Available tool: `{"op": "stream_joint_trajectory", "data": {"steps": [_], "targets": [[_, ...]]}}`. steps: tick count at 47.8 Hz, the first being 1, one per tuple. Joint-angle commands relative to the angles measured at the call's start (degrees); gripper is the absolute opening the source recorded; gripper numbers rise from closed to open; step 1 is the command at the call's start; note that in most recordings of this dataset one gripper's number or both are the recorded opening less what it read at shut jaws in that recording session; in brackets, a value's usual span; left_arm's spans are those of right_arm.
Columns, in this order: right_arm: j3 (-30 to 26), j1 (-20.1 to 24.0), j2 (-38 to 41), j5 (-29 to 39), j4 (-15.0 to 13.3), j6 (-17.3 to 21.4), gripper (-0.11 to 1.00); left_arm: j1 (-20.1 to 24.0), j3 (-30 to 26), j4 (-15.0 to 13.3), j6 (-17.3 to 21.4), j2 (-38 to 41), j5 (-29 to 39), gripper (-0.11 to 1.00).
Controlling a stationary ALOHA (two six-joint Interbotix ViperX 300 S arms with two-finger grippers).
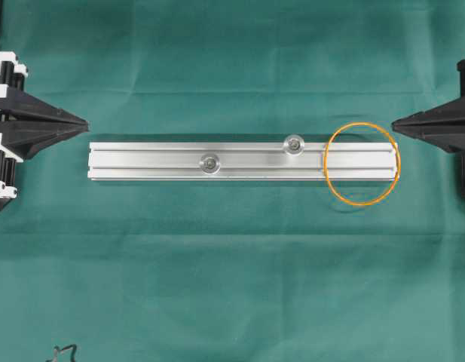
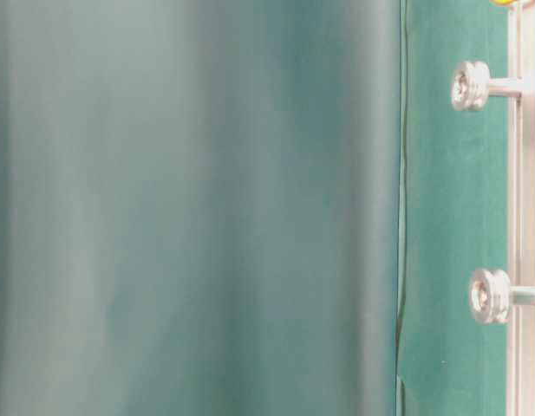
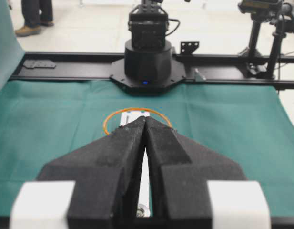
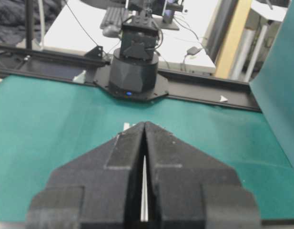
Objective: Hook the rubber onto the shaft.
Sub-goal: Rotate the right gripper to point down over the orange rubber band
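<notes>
The rubber (image 1: 362,164) is a thin orange loop lying flat over the right end of the silver rail (image 1: 149,160). Two round-headed shafts stand on the rail, one near its middle (image 1: 210,162) and one further right (image 1: 294,143). My left gripper (image 1: 85,121) points at the rail's left end, shut with nothing in it. My right gripper (image 1: 395,124) is shut and empty just right of the rubber. In the left wrist view the rubber (image 3: 108,120) shows beyond the closed fingertips (image 3: 146,119). The right wrist view shows closed fingertips (image 4: 144,123) with the rail behind them.
A green cloth (image 1: 232,279) covers the table. The opposite arm's black base (image 3: 147,62) stands at the far table edge in each wrist view. A raised green cloth backdrop (image 2: 189,208) fills most of the table-level view, where the two shafts (image 2: 471,85) (image 2: 491,295) stick out sideways.
</notes>
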Motion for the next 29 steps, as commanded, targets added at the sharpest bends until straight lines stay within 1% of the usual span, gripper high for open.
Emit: {"op": "stream_joint_trajectory", "data": {"steps": [1, 11, 29], "targets": [[-1.05, -0.18, 0.26, -0.35, 0.18, 0.09, 0.03, 0.09, -1.49, 1.32, 0.0, 0.18, 0.53, 0.0], [-3.25, -0.18, 0.7, 5.36, 0.18, 0.26, 0.03, 0.09, -2.11, 1.41, -0.09, 0.35, 1.14, 0.0], [-5.36, -0.18, 0.53, 8.26, 0.26, 0.35, 0.03, 0.09, -2.72, 1.32, -0.09, -0.26, 1.93, 0.0]]}}
